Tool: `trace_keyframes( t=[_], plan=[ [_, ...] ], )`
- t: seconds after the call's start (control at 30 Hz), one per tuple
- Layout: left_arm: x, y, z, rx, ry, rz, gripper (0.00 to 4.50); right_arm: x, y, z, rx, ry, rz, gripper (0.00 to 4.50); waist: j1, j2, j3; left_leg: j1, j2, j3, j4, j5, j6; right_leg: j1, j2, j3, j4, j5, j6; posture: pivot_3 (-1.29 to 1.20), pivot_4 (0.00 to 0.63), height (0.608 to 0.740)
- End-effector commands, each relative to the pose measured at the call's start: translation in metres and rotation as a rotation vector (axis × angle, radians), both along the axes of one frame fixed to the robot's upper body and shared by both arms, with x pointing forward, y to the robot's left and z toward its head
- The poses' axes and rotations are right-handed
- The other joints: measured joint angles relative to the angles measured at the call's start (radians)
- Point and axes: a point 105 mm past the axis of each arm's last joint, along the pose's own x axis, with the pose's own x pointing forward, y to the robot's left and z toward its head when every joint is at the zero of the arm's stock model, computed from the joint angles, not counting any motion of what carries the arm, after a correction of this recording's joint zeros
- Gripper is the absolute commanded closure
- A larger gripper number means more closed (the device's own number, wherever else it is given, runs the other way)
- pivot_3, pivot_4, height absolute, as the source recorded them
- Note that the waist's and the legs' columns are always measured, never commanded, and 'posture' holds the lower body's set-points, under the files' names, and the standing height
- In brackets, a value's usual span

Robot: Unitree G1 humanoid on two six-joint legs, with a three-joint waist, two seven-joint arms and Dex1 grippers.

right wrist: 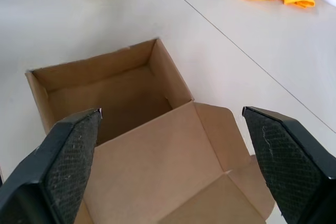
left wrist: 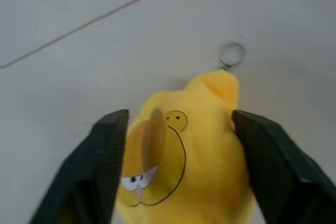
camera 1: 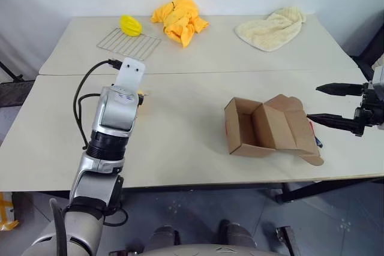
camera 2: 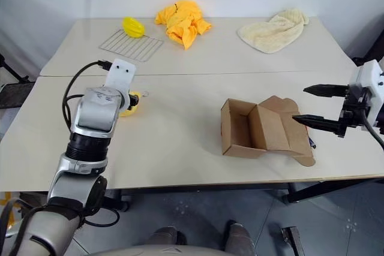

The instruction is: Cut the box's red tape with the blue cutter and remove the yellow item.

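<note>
On the left, the left gripper (left wrist: pixel 176 145) stands with its jaws apart on either side of the yellow item (left wrist: pixel 178 145), a small plush with a key ring that lies on the tabletop (camera 1: pixel 198 97) well apart from the box (camera 1: pixel 264 129); the release looks done, so the arm should lift straight up and back without brushing the plush. To the right, the box sits open and looks empty, flaps spread, with a sliver of blue, perhaps the cutter (camera 1: pixel 317 142), just behind its right edge. Farthest right, the right gripper (camera 1: pixel 339 106) hangs wide apart and empty beside the box and needs only stay off the flaps.
</note>
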Motion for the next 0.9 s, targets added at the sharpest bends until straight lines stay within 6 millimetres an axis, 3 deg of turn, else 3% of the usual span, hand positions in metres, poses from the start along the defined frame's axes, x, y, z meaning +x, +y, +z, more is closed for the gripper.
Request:
trace_keyframes(
  t=[0.03, 0.1, 0.17, 0.27, 0.33, 0.37, 0.5, 0.57, 0.73, 0.9],
  plan=[
    [-0.004, -0.012, 0.054, -0.007, -0.246, -0.15, 0.08, -0.001, 0.001, 0.009, -0.013, -0.029, 0.023, 0.0, -0.001, 0.0, 0.0, 0.0, 0.0, 0.0, 0.0, 0.0, 0.0, 0.0, 0.0, 0.0, 0.0, 0.0, 0.0, 0.0, 0.15, 0.74],
    [-0.009, -0.029, 0.074, 0.036, -0.353, -0.311, 0.01, -0.001, 0.0, 0.009, -0.011, -0.024, 0.025, 0.0, -0.001, 0.0, 0.0, 0.0, 0.0, 0.0, 0.0, 0.0, 0.0, 0.0, 0.0, 0.0, 0.0, 0.0, 0.0, 0.0, 0.15, 0.74],
    [-0.017, -0.048, 0.075, 0.01, -0.372, -0.483, 0.01, -0.002, -0.003, 0.007, -0.015, -0.014, 0.021, 0.0, -0.002, 0.0, 0.0, 0.0, 0.0, 0.0, 0.0, 0.0, -0.001, 0.0, 0.0, 0.0, 0.0, 0.0, 0.0, 0.0, 0.15, 0.74],
    [-0.049, -0.08, 0.047, -0.082, -0.293, -0.807, 0.01, -0.003, -0.013, 0.0, -0.022, 0.018, -0.014, 0.0, -0.009, 0.001, -0.001, 0.0, 0.0, 0.0, 0.0, 0.0, -0.001, 0.0, 0.0, 0.0, 0.0, 0.0, 0.0, 0.0, 0.15, 0.74],
    [-0.064, -0.084, 0.034, -0.079, -0.284, -0.912, 0.01, -0.004, -0.019, -0.005, -0.034, 0.043, -0.034, 0.0, -0.016, 0.001, 0.0, 0.0, 0.001, 0.0, 0.0, 0.0, -0.001, 0.0, 0.0, 0.0, 0.0, 0.0, 0.0, 0.0, 0.15, 0.74],
    [-0.075, -0.09, 0.025, -0.169, -0.283, -1.002, 0.01, -0.006, -0.024, -0.01, -0.048, 0.061, -0.044, 0.0, -0.017, 0.001, 0.0, 0.0, 0.001, 0.0, 0.0, 0.0, -0.001, 0.0, 0.0, 0.0, 0.0, 0.0, 0.0, 0.0, 0.15, 0.74],
    [-0.106, -0.073, -0.03, -0.297, -0.187, -1.151, 0.01, -0.017, -0.046, -0.038, -0.135, 0.15, -0.106, 0.0, -0.019, 0.002, 0.0, 0.001, 0.001, 0.002, 0.0, 0.0, -0.001, 0.0, 0.0, 0.001, 0.001, 0.0, 0.0, 0.0, 0.15, 0.74],
    [-0.118, -0.066, -0.047, -0.359, -0.115, -1.213, 0.01, -0.022, -0.057, -0.048, -0.16, 0.18, -0.131, 0.0, -0.017, 0.002, 0.0, 0.002, 0.001, 0.003, 0.0, 0.0, -0.001, 0.0, 0.0, 0.001, 0.001, 0.0, -0.001, 0.0, 0.15, 0.74],
    [-0.127, -0.035, -0.067, -0.44, -0.038, -1.218, 0.01, -0.04, -0.091, -0.074, -0.179, 0.27, -0.255, 0.0, -0.014, 0.003, 0.0, 0.003, 0.001, 0.003, 0.003, 0.0, -0.001, 0.001, 0.0, 0.002, 0.003, 0.0, -0.001, 0.0, 0.15, 0.74],
    [-0.13, -0.022, -0.078, -0.425, 0.004, -1.203, 0.01, -0.044, -0.103, -0.08, -0.155, 0.262, -0.315, 0.0, -0.025, 0.005, 0.0, 0.006, 0.001, 0.006, 0.001, 0.0, -0.001, 0.001, 0.0, 0.005, 0.004, 0.0, -0.001, 0.0, 0.15, 0.74]
  ],
)
